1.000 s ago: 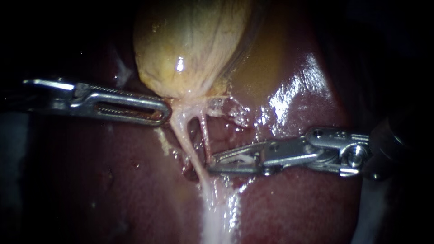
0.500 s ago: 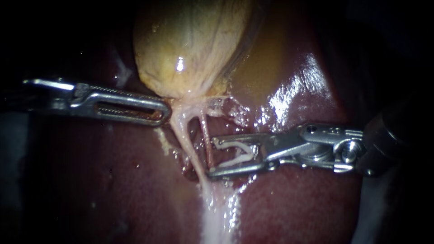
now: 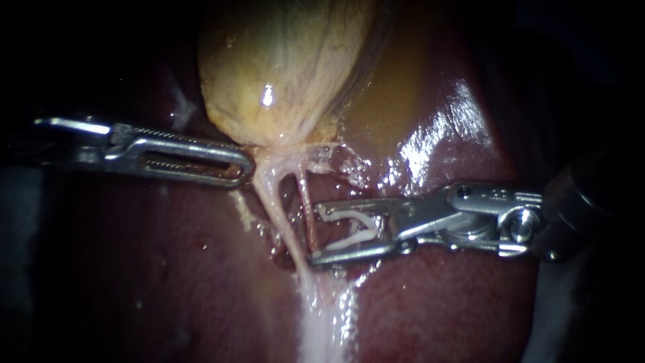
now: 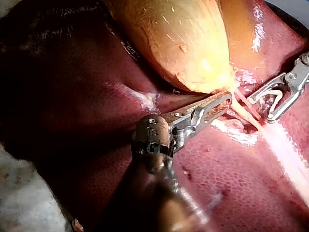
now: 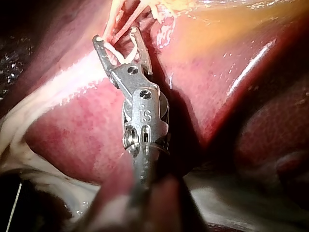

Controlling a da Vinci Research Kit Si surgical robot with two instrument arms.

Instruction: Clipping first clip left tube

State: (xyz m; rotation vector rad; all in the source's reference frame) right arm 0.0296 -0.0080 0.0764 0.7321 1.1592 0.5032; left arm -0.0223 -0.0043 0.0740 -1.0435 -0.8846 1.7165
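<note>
The yellow gallbladder (image 3: pixel 282 60) narrows to two strands over the dark red liver (image 3: pixel 437 302): a thicker pale left tube (image 3: pixel 272 202) and a thin reddish right tube (image 3: pixel 306 195). My left instrument (image 3: pixel 245 168) comes in level from the left, its slotted jaws shut on the tissue at the gallbladder neck, as the left wrist view also shows for the left instrument (image 4: pixel 224 99). My right instrument (image 3: pixel 314 232) holds a white clip (image 3: pixel 353 225) in open jaws. Their tips sit at the thin reddish tube, just right of the pale tube. The right wrist view shows the right instrument (image 5: pixel 117 36) with strands at its mouth.
Pale white tissue (image 3: pixel 322 323) runs down from where the tubes meet. Wet glistening liver (image 3: pixel 443 128) lies to the right of the gallbladder. Past the liver's edges the surroundings are dark.
Over the last second my right instrument's jaws spread wider and rose slightly, baring the white clip. In the last half second nothing visibly moved. My left instrument held still.
</note>
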